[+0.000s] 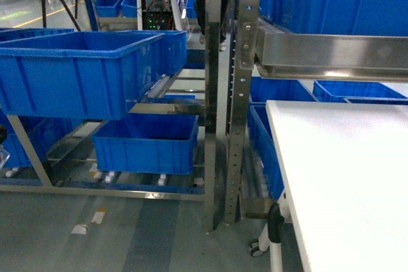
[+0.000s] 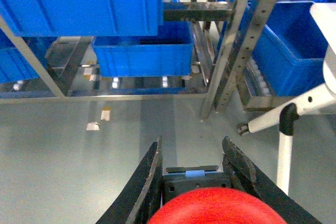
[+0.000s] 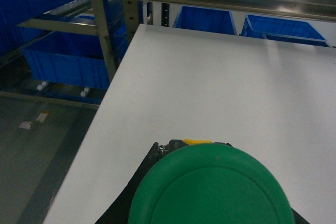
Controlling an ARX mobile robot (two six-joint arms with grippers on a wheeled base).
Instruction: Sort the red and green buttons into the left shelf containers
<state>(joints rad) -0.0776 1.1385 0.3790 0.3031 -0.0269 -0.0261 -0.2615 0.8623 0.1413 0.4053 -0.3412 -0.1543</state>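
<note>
The head view looks onto a metal shelf rack [image 1: 217,93] on the left and a white worktop [image 1: 344,183] on the right, with a grey floor [image 1: 127,234] below. Neither arm shows in this view.

On the rack's upper left level sits a large deep blue bin [image 1: 76,74], its open top facing up. A second blue bin [image 1: 150,144] sits on the level below, nearer the upright post. More blue bins fill the rack behind the worktop.

In the left wrist view, the left pincer [image 2: 197,169] hangs above the floor, pointing toward the rack. Its two dark fingers [image 2: 149,177] stand on either side of a black body with a red mushroom cap, the red button [image 2: 215,208], at the bottom edge. The fingers are clamped on the button's body. The lower blue bin and the upper one appear ahead of it, well apart from the pincer. A white worktop leg with a caster [image 2: 242,128] stands to the right.

In the right wrist view, the right pincer [image 3: 205,153] is over the white worktop, near its left edge. A round green cap, the green button [image 3: 210,187], fills the bottom of the view and hides most of the fingers; the pincer appears closed on it, with a small yellow part just behind the cap.
</note>
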